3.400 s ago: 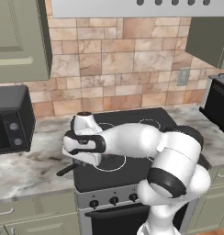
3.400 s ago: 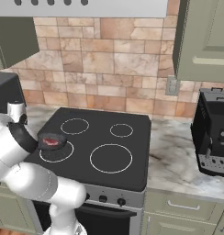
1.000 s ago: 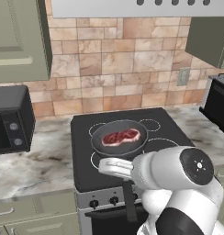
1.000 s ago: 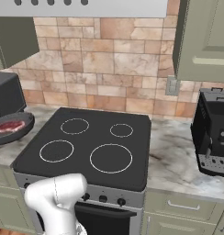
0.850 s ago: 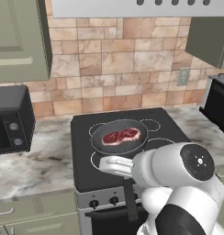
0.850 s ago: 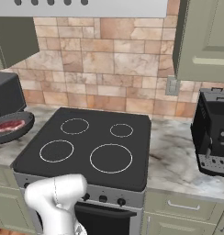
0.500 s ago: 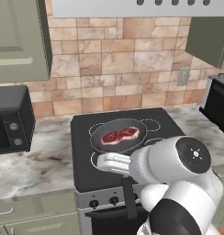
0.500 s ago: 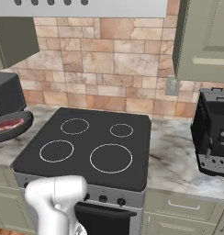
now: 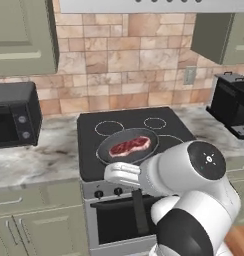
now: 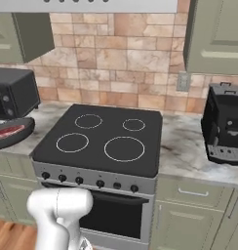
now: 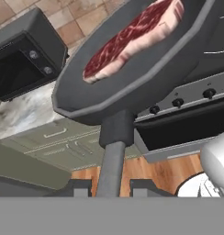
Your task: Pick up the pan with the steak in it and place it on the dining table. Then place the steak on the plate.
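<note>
The gripper (image 11: pixel 106 187) is clamped on the long handle of the pan (image 9: pixel 128 146), its two dark tips standing on either side of the handle close to the pan, and the pan hangs in the air out in front of the stove (image 10: pixel 105 138), off towards the microwave (image 9: pixel 13 120) side. The steak (image 9: pixel 129 145) lies flat in the middle of the pan, apart from the rim all round. From where I stand, the carry is the step in hand, and the thing to get right is keeping the pan level: held by the handle, any roll of the wrist would tip the meat towards the edge, so a slow, even swing looks wise. The stove's black glass top is bare, four rings showing. Marble worktop (image 10: pixel 187 151) runs either side of it, with a black coffee machine (image 10: pixel 225 124) on the right, brick-pattern tile behind, grey-green cabinets above and below, wooden floor underneath. The dining table and plate must be elsewhere in the room.
</note>
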Tool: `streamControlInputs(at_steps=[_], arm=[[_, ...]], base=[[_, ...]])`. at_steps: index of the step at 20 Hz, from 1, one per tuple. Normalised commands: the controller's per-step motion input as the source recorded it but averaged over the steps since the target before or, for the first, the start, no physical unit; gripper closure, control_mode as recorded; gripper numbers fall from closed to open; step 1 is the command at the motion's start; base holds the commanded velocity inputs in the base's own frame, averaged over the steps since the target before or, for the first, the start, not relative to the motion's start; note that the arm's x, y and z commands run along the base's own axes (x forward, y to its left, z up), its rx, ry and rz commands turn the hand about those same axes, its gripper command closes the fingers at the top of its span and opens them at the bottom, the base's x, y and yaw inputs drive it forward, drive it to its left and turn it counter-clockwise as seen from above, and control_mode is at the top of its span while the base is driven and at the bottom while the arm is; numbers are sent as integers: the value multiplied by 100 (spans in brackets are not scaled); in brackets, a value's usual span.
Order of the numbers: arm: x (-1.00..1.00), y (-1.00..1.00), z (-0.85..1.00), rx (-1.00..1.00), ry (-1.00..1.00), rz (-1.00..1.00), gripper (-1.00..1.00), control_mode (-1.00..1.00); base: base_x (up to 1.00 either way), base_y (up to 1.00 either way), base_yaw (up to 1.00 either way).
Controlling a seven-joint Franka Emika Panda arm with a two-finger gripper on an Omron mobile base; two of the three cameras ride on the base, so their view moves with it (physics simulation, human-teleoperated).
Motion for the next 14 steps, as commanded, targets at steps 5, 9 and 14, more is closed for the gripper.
streamControlInputs(at_steps=[5, 9, 14], arm=[[0, 0, 0, 0, 0, 0, 100, 100], [0, 0, 0, 0, 0, 0, 100, 100], [0, 0, 0, 0, 0, 0, 100, 100]], base=[[-64, 1, 12], [-43, -1, 36], [-30, 0, 42]])
